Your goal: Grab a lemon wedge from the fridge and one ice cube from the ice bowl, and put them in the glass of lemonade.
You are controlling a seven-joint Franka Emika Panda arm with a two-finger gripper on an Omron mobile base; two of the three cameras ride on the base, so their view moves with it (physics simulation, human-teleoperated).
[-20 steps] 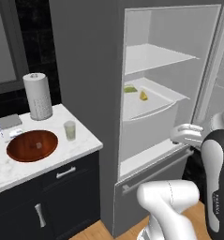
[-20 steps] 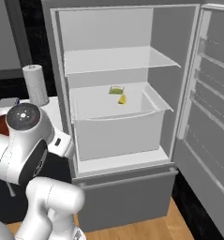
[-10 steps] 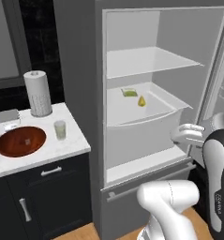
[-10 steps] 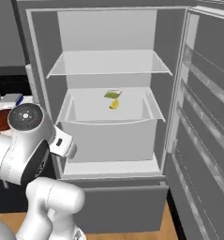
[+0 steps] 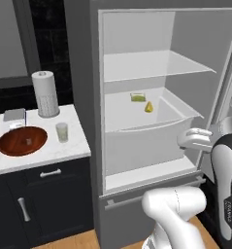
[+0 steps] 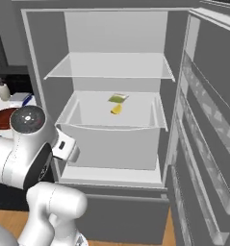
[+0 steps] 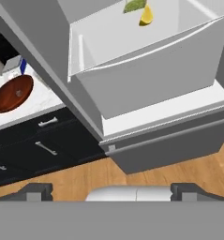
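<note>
Fridge [image 5: 83,97]: grey, door swung wide to the right, white interior exposed, two clear shelves [image 5: 151,65] above and a pull-out drawer [image 5: 151,138] beneath them. Lemon wedge [image 5: 149,107]: yellow, lying on the lower shelf, just beside a small green item [image 5: 138,97] whose kind I cannot make out; the two sit close, though I cannot tell whether they touch. The right base view shows the same pair, wedge [image 6: 116,109] in front of the green piece [image 6: 117,98]; the hand view has them at its top edge, wedge [image 7: 146,15] and green piece [image 7: 134,5]. My gripper [image 7: 111,188]: jaws spread to their widest, nothing between them, both tips [image 7: 38,191] low in the hand view over wooden floor [image 7: 76,178], well apart from the drawer and from the wedge. In the left base view my hand [image 5: 197,140] sits near the drawer's right front corner, outside the fridge. Counter [image 5: 64,151]: white marble, left of the fridge, over dark cabinets [image 5: 44,199]. Bowl [image 5: 22,140]: reddish-brown, wide, on the counter, with a small pale cube [image 5: 28,141] inside. Glass [image 5: 62,132]: clear tumbler of pale liquid, upright, just right of the bowl, not touching it. Paper-towel roll [image 5: 45,94]: white, upright, behind the glass near the wall.
</note>
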